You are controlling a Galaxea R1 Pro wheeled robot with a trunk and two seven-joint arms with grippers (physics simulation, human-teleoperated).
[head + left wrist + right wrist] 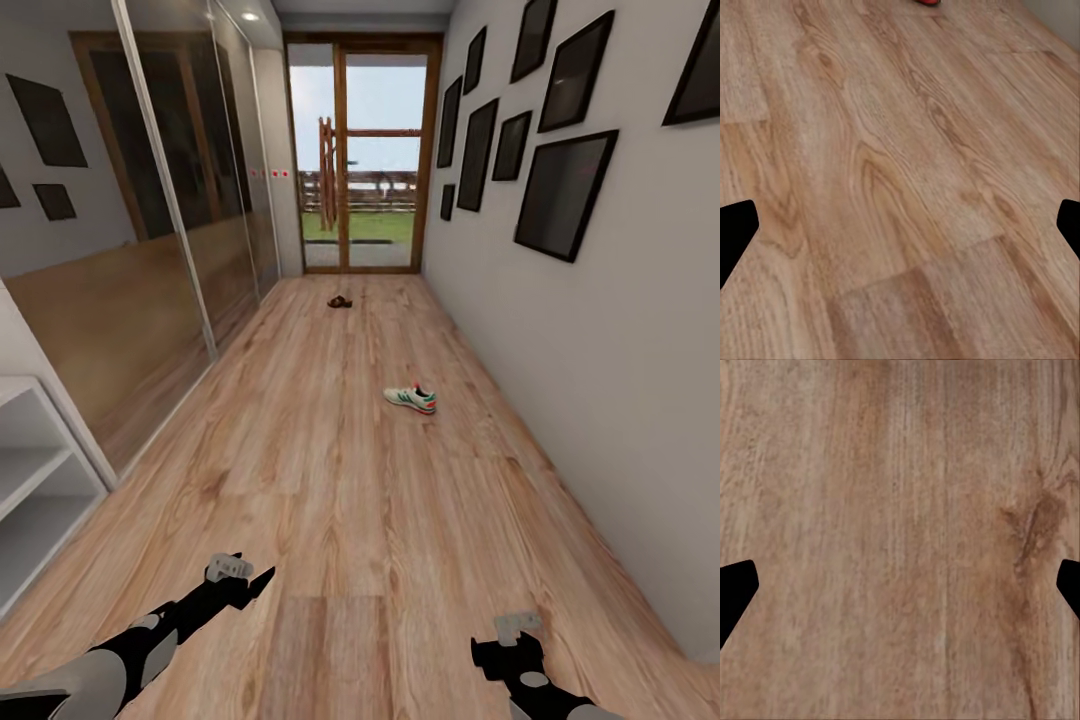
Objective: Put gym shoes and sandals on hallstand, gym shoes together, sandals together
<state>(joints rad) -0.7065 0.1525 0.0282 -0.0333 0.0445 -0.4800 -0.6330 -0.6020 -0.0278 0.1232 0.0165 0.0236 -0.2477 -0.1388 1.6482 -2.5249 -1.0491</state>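
One gym shoe (pixel 411 399) lies alone on the floor (pixel 330 500) in the middle of the corridor, a little toward the right wall (pixel 590 330), white with green stripes and a red-orange heel; a sliver of red (pixel 928 2) at the edge of the left wrist view looks like part of it, though too little shows to be sure. Farther down, near the glass door (pixel 362 155), a small dark brown shape (pixel 340 302) rests on the planks, likely a sandal, but it is too small to tell whether it is one or two. At the head view's left edge stands a white unit (pixel 30 470) with open shelves, nothing on the parts of them that show. Mirrored panels (pixel 150 200) line the left side beyond it, and dark frames (pixel 560 190) hang on the right wall. Both arms reach forward low over the floor, well short of the shoe. The left gripper (pixel 240 575) holds nothing, its fingertips (pixel 736 229) spread wide apart over bare wood. The right gripper (pixel 518 632) is likewise spread and holds nothing, its fingertips (pixel 735 591) at the far sides of its wrist view with plain planks between them.
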